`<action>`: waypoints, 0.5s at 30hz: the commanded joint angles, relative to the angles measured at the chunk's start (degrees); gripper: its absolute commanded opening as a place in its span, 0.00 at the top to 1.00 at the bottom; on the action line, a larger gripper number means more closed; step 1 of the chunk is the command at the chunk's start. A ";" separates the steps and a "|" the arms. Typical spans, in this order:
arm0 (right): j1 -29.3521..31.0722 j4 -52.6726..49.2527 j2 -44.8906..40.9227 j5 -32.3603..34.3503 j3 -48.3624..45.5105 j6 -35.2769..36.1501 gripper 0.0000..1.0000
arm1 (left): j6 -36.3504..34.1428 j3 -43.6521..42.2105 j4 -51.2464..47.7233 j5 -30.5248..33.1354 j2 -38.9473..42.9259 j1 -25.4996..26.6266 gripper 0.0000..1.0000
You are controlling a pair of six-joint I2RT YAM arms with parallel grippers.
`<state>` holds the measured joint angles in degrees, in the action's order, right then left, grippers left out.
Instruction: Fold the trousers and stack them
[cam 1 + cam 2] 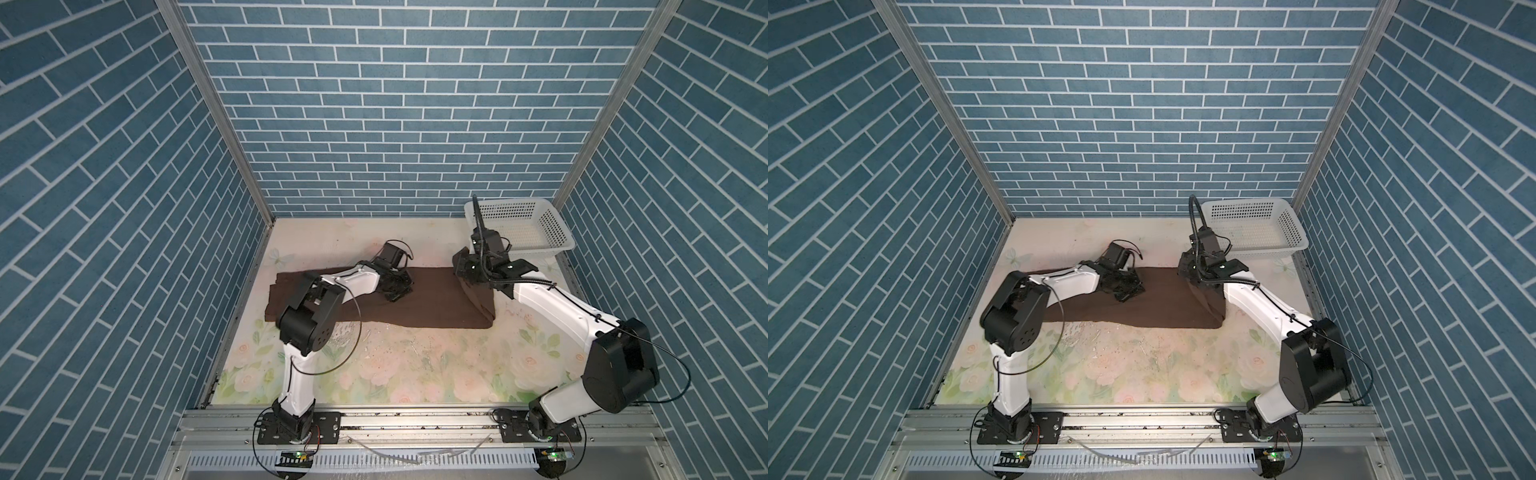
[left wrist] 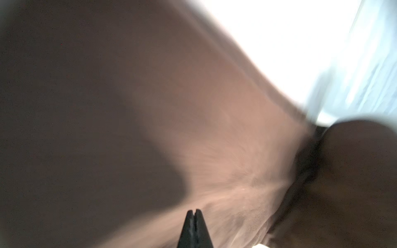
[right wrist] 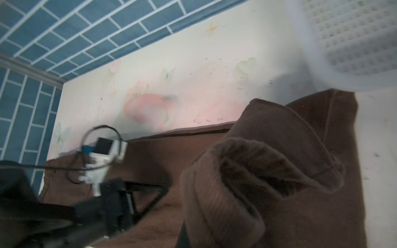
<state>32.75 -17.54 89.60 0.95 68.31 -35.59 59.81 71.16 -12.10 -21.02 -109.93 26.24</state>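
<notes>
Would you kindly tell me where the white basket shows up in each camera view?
In a top view: basket at the far right corner of the table.
In a top view: same corner.
Left wrist: not recognisable; pale blur.
Right wrist: just beyond the raised trousers, here.
Shared landmark: those trousers.

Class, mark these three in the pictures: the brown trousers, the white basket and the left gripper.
trousers (image 1: pixel 436 299): in a top view, flat middle of the cloth.
basket (image 1: pixel 515 208): in a top view, its perforated far wall.
left gripper (image 2: pixel 194 212): left wrist view, between the closed fingertips.
</notes>
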 commanded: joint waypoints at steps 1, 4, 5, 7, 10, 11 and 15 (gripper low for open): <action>4.72 -0.14 4.09 2.19 4.68 2.82 1.00 | -1.96 -6.01 -2.41 2.79 9.78 -4.99 1.00; 9.02 -0.88 8.43 3.35 7.44 5.49 1.00 | -3.46 -10.88 -4.60 3.87 15.78 -8.60 1.00; 10.24 -1.29 9.75 4.04 8.14 6.67 1.00 | -3.74 -12.00 -4.93 3.98 16.96 -9.26 1.00; 12.74 -2.78 13.02 5.61 9.47 9.57 1.00 | -3.91 -14.35 -5.13 3.76 18.57 -10.41 1.00; 15.89 -5.37 17.68 6.43 11.20 13.68 1.00 | -3.61 -16.96 -4.03 2.90 19.31 -11.45 1.00; 16.82 -6.22 19.17 6.36 11.70 15.01 1.00 | -3.72 -17.42 -3.75 2.59 19.25 -11.56 0.98; 21.24 -8.77 23.42 4.56 13.08 20.54 0.61 | -4.35 -17.38 -4.00 2.04 18.72 -11.65 0.65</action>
<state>51.46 -22.20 111.53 5.80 78.67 -21.91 56.97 53.63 -15.64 -18.31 -91.00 15.00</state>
